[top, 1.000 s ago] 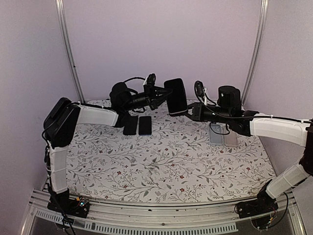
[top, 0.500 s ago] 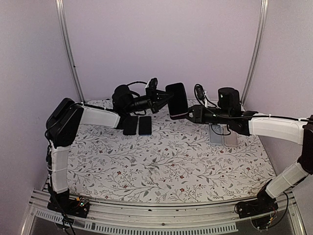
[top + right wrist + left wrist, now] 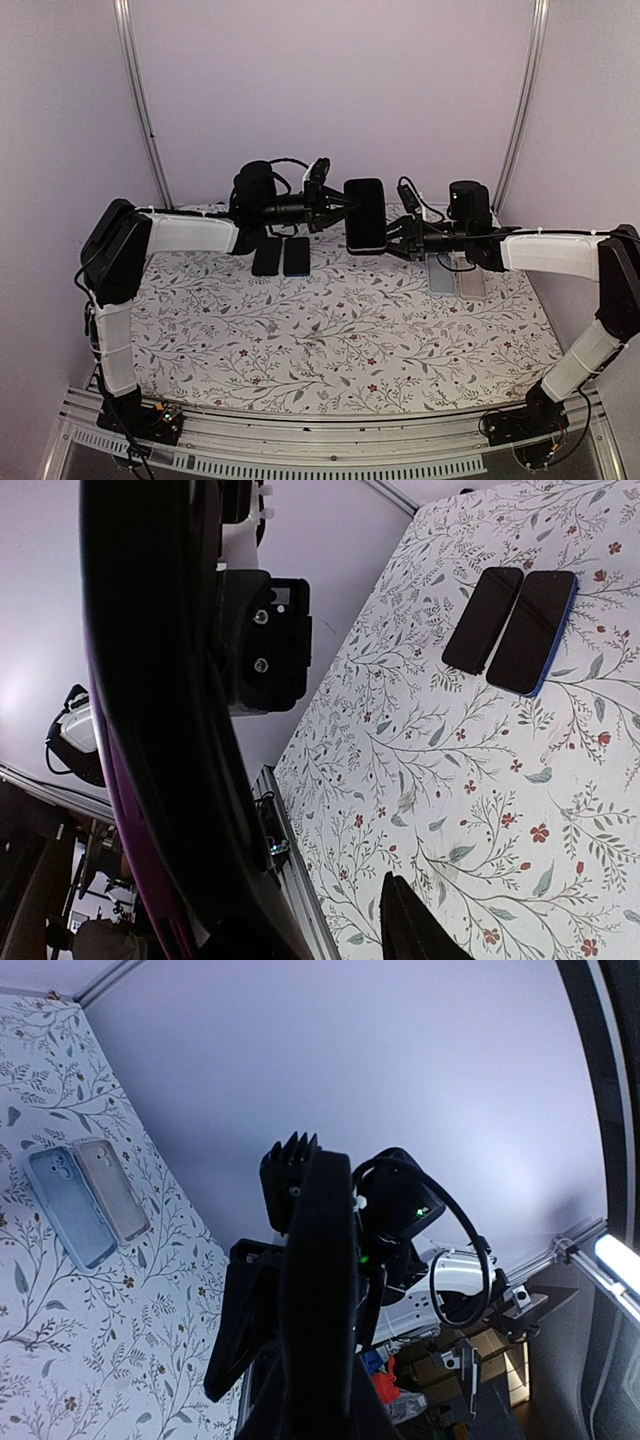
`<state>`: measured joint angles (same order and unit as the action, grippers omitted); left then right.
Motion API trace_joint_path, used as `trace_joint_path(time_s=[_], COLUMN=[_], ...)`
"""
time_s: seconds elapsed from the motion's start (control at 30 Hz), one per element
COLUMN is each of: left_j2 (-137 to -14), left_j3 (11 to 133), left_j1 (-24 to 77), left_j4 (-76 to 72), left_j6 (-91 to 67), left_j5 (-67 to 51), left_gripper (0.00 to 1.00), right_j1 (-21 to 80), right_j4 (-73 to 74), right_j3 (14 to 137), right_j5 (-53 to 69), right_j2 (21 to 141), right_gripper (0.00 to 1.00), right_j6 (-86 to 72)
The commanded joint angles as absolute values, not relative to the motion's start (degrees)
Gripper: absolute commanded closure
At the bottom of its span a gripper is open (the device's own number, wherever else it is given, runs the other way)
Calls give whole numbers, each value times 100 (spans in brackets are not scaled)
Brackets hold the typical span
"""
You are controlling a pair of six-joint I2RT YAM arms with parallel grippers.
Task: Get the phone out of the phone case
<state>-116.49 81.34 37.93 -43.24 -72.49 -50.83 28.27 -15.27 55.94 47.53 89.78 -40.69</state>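
Observation:
A dark phone (image 3: pixel 365 213) in a purple-edged phone case (image 3: pixel 120 780) hangs upright in the air over the far middle of the table. My left gripper (image 3: pixel 343 203) reaches in from the left and is shut on its left edge. In the left wrist view the phone (image 3: pixel 320 1290) stands edge-on and fills the middle. My right gripper (image 3: pixel 398 238) sits at the phone's lower right corner and is open. In the right wrist view one finger (image 3: pixel 415 920) stands apart from the case, with bare cloth showing in the gap; the other finger is hidden behind the phone.
Two bare phones (image 3: pixel 267 256) (image 3: pixel 296 256) lie side by side on the floral cloth (image 3: pixel 330 330) at the far left. A blue case (image 3: pixel 440 275) and a grey case (image 3: pixel 470 280) lie under the right arm. Metal posts (image 3: pixel 140 100) flank the back wall.
My right gripper has opened and let go of the phone's lower right edge. The left gripper has carried the phone slightly right and lower and turned it more upright.

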Motion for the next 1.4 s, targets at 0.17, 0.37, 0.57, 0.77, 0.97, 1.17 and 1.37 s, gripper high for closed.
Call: trace_joint_path(time_s=[0.17, 0.37, 0.57, 0.77, 0.97, 1.17, 1.37], left_j2=[-11339, -11217, -10885, -10446, -10079, -9930, -10115], left_j3=[8319, 8238, 7912, 7446, 6901, 6676, 6710], left_j1=[4246, 4139, 3973, 3842, 3806, 3876, 4022], left_j4=[-3158, -3122, -3064, -2845, -2823, -3251, -3667], left_j6=[-6518, -6466, -6309, -6067, -5986, -6226, -6467], left_j5=[-5968, -5745, -5404, -5149, -5037, -5115, -5150], left_gripper=[95, 79, 49, 32, 26, 25, 25], right_j1=[2609, 2610, 2606, 2610, 2610, 2610, 2648], right_j4=[-2603, -2642, -2738, -3031, -3336, -3570, -3765], right_j3=[5765, 5770, 5694, 5607, 5604, 5668, 5719], right_j5=[4659, 4613, 4448, 4335, 4279, 4273, 4288], right_j2=[9250, 9247, 9202, 9191, 9183, 9284, 9343], right_gripper=[81, 98, 100, 100, 100, 100, 100], right_j6=[-4725, -4772, -4715, -4687, -4663, -4731, -4816])
